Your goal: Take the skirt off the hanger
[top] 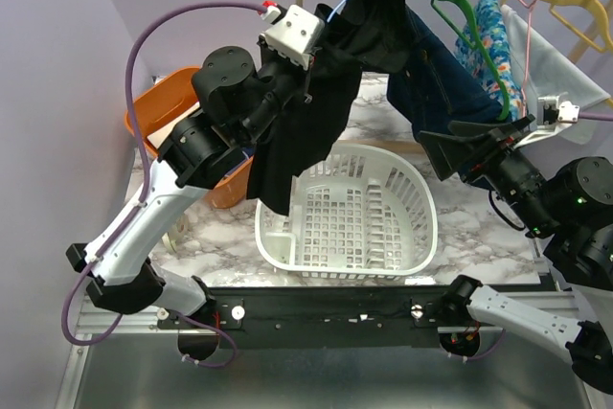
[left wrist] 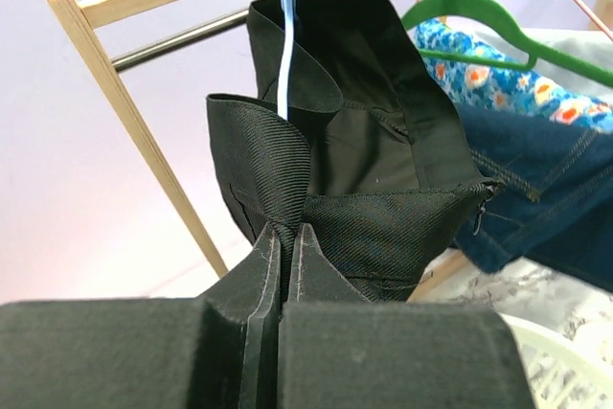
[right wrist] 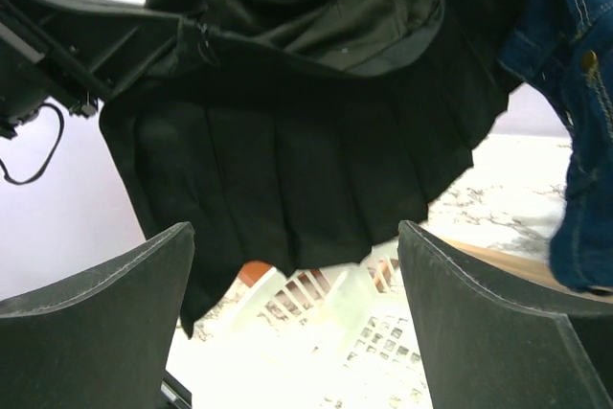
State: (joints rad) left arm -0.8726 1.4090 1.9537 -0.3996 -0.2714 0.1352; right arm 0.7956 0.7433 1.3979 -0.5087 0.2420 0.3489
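The skirt [top: 306, 112], black and pleated, is hung from a blue hanger [left wrist: 284, 26] at the left end of the rail [left wrist: 192, 31], above the white basket [top: 402, 179] on the bench [top: 460, 227]. A fold of its waistband is pinched between the left jaws, which are pressed tight together on the cloth. The right jaws are spread wide and hold nothing; they are aimed at the skirt from the right and no contact with it can be seen.

The removal is judged to be unfinished, since the waistband is seen looped about the hanger.

Several failures can be foreseen:

- **Hanger lifted off:** If the cloth is pulled sideways by the left arm [top: 182, 179] alone, the hanger may be dragged along the rail or lifted off it, so that skirt and hanger come away together.
- **Grip lost:** Only a thin fold is held, and it could slip out under a hard pull.
- **Neighbour disturbed:** The denim garment [top: 431, 74] hangs just beside the skirt and seems to touch it, so it could be caught and tugged from its own hanger.
- **Basket missed:** If the skirt comes free suddenly, it may swing left and drop past the basket rim, toward the orange bin [top: 163, 102].

A steadying hold on the hanger by the right jaws would probably be needed.
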